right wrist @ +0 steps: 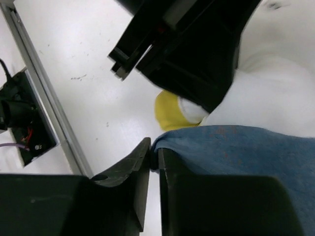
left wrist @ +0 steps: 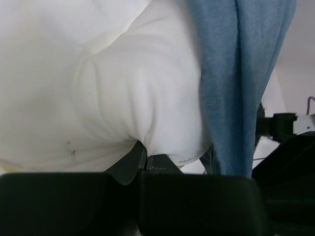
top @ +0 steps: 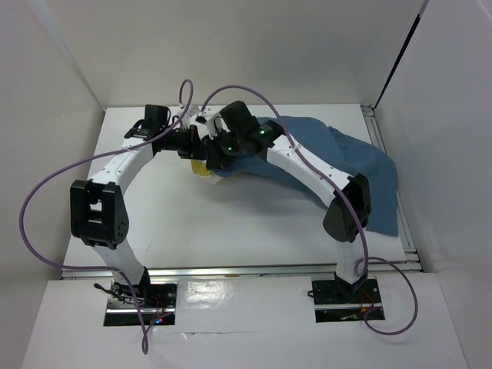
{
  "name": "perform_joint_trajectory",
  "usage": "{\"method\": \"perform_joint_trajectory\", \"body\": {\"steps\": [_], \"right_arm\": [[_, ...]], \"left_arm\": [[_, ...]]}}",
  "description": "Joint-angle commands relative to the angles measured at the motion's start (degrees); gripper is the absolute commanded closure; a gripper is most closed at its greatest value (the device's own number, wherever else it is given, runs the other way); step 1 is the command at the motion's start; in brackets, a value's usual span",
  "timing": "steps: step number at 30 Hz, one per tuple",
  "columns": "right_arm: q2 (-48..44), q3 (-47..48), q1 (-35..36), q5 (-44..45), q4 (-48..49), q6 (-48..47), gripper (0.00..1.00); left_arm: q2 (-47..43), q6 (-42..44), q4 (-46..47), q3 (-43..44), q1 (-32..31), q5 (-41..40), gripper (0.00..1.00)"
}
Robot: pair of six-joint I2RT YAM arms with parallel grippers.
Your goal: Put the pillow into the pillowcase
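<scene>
Pillow (left wrist: 123, 98) fabric is pinched in the left claw (left wrist: 142, 150). The pillowcase (right wrist: 236, 147) edge is pinched in the right claw (right wrist: 153, 152), just beside a yellow pillow corner. Both are supported on the bench (top: 231, 223).

Top view: the pillow (top: 201, 167) shows only a yellow corner. The rest is hidden under the pillowcase (top: 346, 150) and the right arm (top: 307, 169). Left wrist view: pillow and pillowcase are cut off at the top edge, and the tips of the left gripper (left wrist: 141, 150) are buried in white fabric. Right wrist view: the pillowcase runs off the right edge.
</scene>
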Motion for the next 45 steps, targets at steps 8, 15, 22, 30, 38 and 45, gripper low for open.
{"method": "perform_joint_trajectory", "body": {"steps": [8, 15, 22, 30, 38, 45], "right_arm": [[-15.4, -7.9, 2.4, 12.1, 3.8, 0.2, 0.35], [-16.5, -9.0, -3.7, 21.9, 8.1, 2.8, 0.29], [-3.2, 5.0, -11.2, 12.5, 1.8, 6.3, 0.30], [15.7, 24.1, -12.4, 5.2, -3.1, 7.4, 0.36], [23.6, 22.7, -9.7, 8.2, -0.6, 5.4, 0.38], [24.9, 18.8, -9.2, 14.1, 3.6, 4.9, 0.62]], "left_arm": [[-7.6, 16.8, -8.7, -10.1, 1.7, 0.3, 1.00], [-16.3, 30.9, -16.4, -19.6, 1.7, -6.8, 1.00], [-28.8, 47.9, -22.8, -28.0, 1.7, -14.2, 0.79], [-38.9, 47.9, -18.1, -28.9, 1.7, -22.7, 0.31], [-37.5, 37.5, -10.1, -20.1, 1.7, -34.0, 0.27], [-33.9, 34.6, -5.0, -17.1, 1.7, -36.3, 0.27]]}}
